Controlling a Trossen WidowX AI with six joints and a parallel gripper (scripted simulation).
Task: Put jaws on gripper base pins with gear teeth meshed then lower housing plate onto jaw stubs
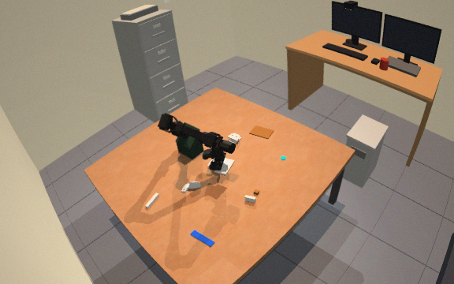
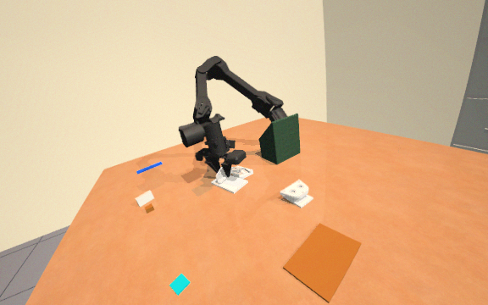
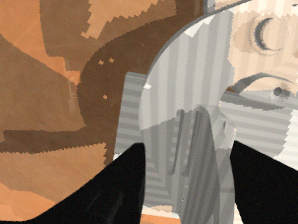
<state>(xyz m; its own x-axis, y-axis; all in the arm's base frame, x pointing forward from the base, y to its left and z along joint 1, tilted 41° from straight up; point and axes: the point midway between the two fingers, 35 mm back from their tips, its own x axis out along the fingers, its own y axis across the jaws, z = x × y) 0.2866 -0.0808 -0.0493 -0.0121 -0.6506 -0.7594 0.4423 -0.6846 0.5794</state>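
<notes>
My gripper is shut on a white jaw, with the dark fingers on either side of its narrow part. The jaw is low over the white gripper base. A round pin shows at the upper right of the wrist view. Whether the held jaw is seated on a pin is hidden. The other jaw lies on the table beside the base. The white housing plate, with two holes, stands apart from the base.
A dark green block stands by the arm's foot. Around lie a white bar, a blue strip, a white block, a small orange-brown cube, an orange sheet and a cyan square.
</notes>
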